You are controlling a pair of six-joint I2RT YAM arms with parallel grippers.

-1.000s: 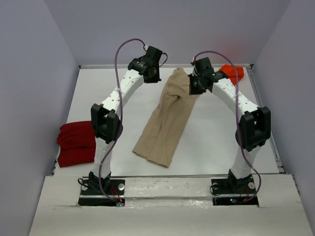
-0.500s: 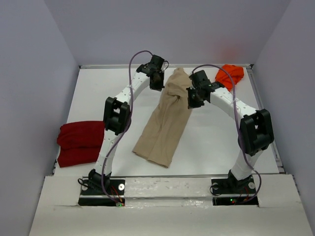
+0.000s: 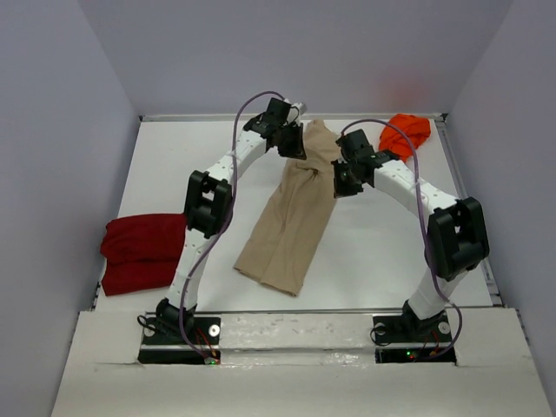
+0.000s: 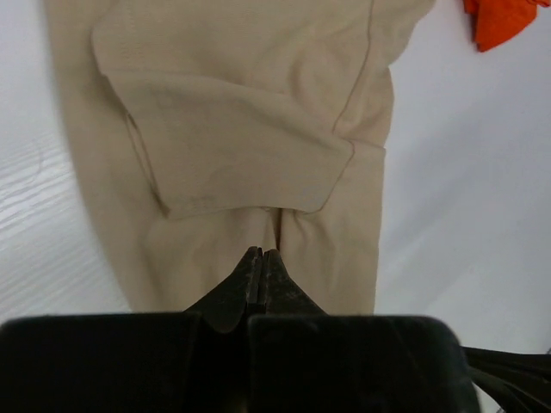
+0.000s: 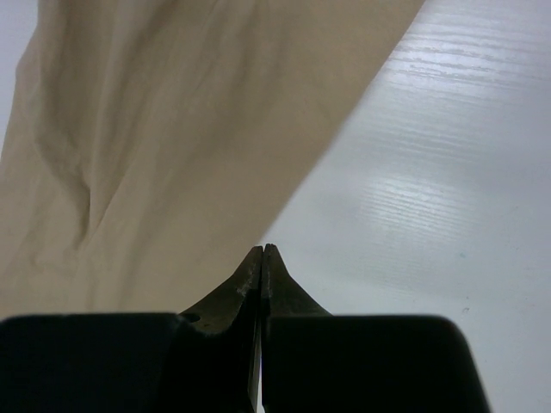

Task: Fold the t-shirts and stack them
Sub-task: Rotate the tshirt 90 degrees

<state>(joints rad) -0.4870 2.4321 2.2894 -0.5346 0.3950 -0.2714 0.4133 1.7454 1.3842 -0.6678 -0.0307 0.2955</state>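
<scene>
Tan soft-cloth pair of trousers (image 3: 291, 217) lies lengthwise mid white bench (image 3: 382, 252), judged light, limp, apt to bunch; left gripper (image 4: 261, 255) & right gripper (image 5: 263, 250) both pinched closed, empty, near its far end; rec. pinching edge corners.

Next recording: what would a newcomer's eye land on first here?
A long tan pair of trousers lies folded lengthwise in the middle of the table, with the left gripper and right gripper shut by its far end. An orange shirt sits crumpled far right; a red shirt lies folded near left.
</scene>
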